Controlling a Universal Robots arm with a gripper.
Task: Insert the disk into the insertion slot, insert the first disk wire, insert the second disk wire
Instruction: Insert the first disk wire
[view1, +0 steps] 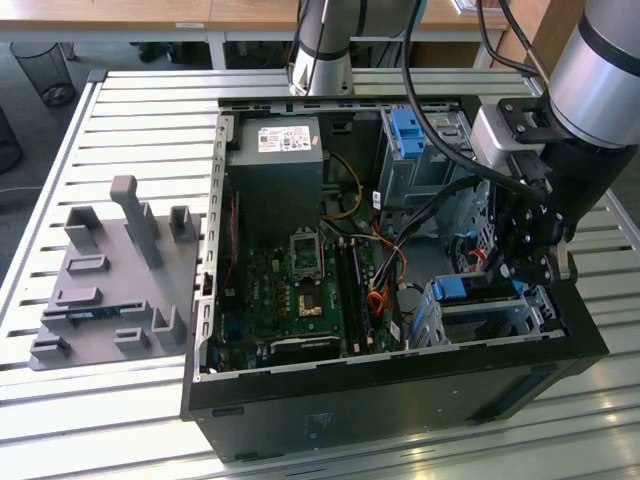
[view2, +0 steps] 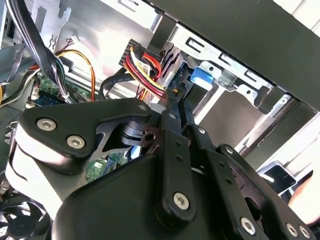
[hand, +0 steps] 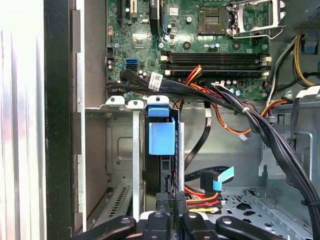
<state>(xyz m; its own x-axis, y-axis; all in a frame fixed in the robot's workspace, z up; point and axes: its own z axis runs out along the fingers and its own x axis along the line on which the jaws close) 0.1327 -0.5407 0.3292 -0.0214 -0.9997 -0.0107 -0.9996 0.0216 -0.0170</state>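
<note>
The disk (hand: 159, 175) stands edge-on inside the insertion slot (hand: 135, 150), and its blue frame (hand: 161, 136) shows at the near end. In the exterior view the disk (view1: 470, 290) sits in the silver cage (view1: 500, 322) at the case's lower right corner. My gripper (view1: 520, 280) reaches down into that cage at the disk's rear edge. Its fingers (hand: 162, 200) are pressed together, and a red-and-yellow disk wire (hand: 200, 201) runs right up to them. The second wrist view shows the same wire (view2: 145, 70) ending at my gripper (view2: 172, 96). A black wire with a blue plug (hand: 220, 178) lies loose beside the cage.
The motherboard (view1: 300, 290) and power supply (view1: 275, 165) fill the case on the exterior view's left. A taller bay with a blue tab (view1: 405, 135) stands at the back. Black cable bundles (hand: 260, 125) cross above the cage. A grey fixture plate (view1: 110, 280) lies outside the case.
</note>
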